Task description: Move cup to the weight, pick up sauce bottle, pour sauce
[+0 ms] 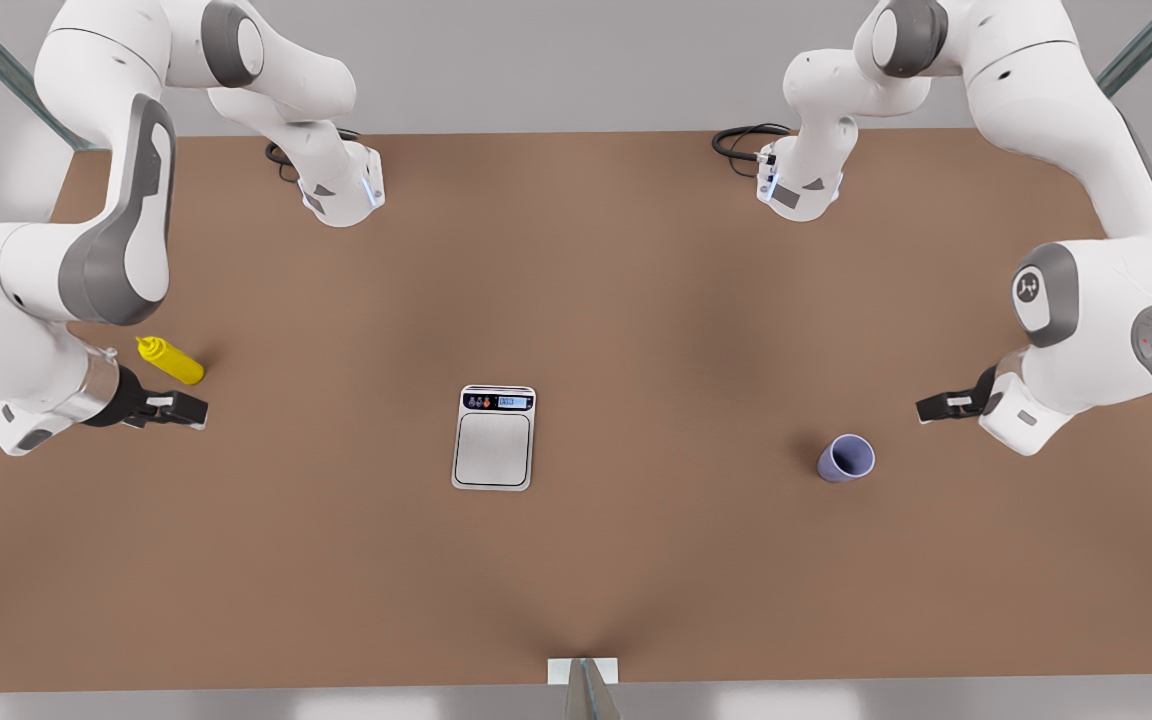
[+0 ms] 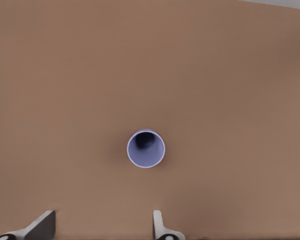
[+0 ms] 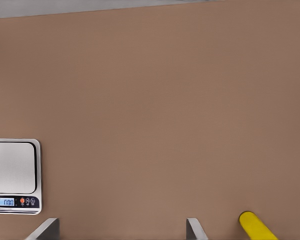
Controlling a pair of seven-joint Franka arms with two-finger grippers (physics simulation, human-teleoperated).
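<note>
Bare table (image 1: pixel 636 300) between cup (image 1: pixel 845 458) and weight (image 1: pixel 494 437); apparently no obstacle.

Both arms have glossy white rounded shells with dark grey bands and round grey caps at the joints. The left arm (image 1: pixel 1086 190), at the front view's right, carries a small white logo on a grey band and a round grey cap with a white ring of dots near its wrist. The right arm (image 1: pixel 86 200) has a long grey inlay along one link and a silver metal collar just behind its hand. Each white base shows a blue light strip, with black cables (image 1: pixel 741 140) coiled beside it. Both hands are black with pale grey fingers (image 2: pixel 40 227).
</note>
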